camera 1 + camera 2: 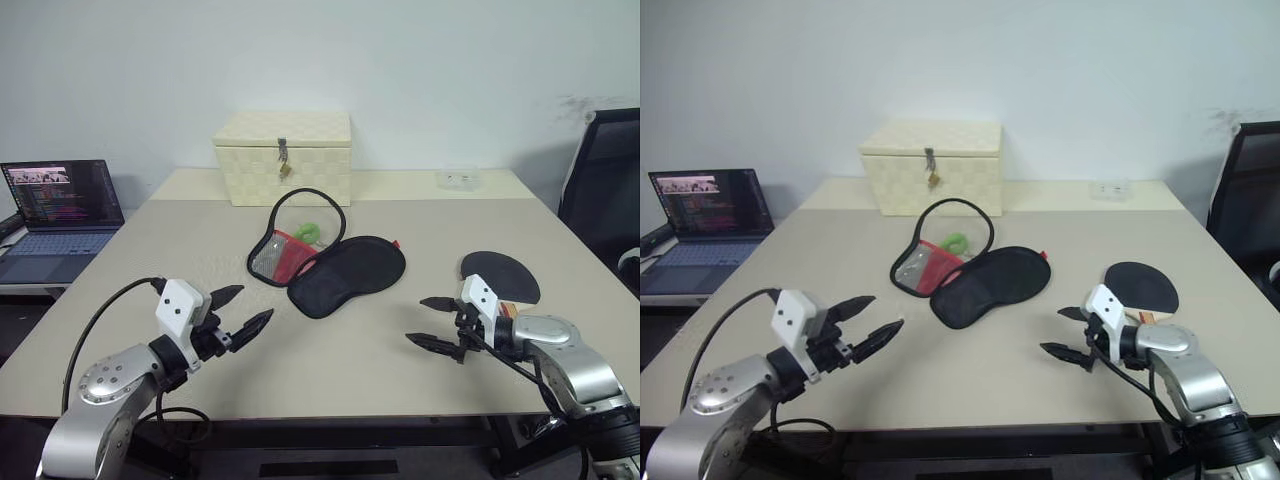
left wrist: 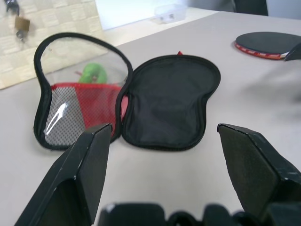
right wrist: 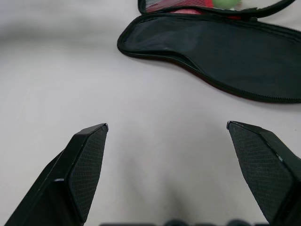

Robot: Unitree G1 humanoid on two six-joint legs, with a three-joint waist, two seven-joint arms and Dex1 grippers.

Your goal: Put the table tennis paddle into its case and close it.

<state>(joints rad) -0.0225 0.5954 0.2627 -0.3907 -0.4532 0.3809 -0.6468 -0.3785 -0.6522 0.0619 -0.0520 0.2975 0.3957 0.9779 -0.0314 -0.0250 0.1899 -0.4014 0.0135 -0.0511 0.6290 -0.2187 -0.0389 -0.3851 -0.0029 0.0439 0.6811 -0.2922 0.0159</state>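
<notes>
**Nothing gripped yet, case open**

While both arms hover low over the table [image 1: 360, 350], you've got nothing in hand. Left gripper [image 1: 243, 309]: fingers spread, empty, aimed at the case [image 1: 345, 272]. Right gripper [image 1: 433, 322]: fingers spread too, empty, pointing toward the case with the paddle [image 1: 500, 276] just behind it.

Case lies mid-table, unzipped and folded flat, black lining up, so the paddle can likely drop straight in. Green ball [image 1: 306, 232] sits at the mesh-pocket half. Paddle lies flat on your right, well apart from the case. My read: right arm grabs the paddle first, left steadies the case.
</notes>
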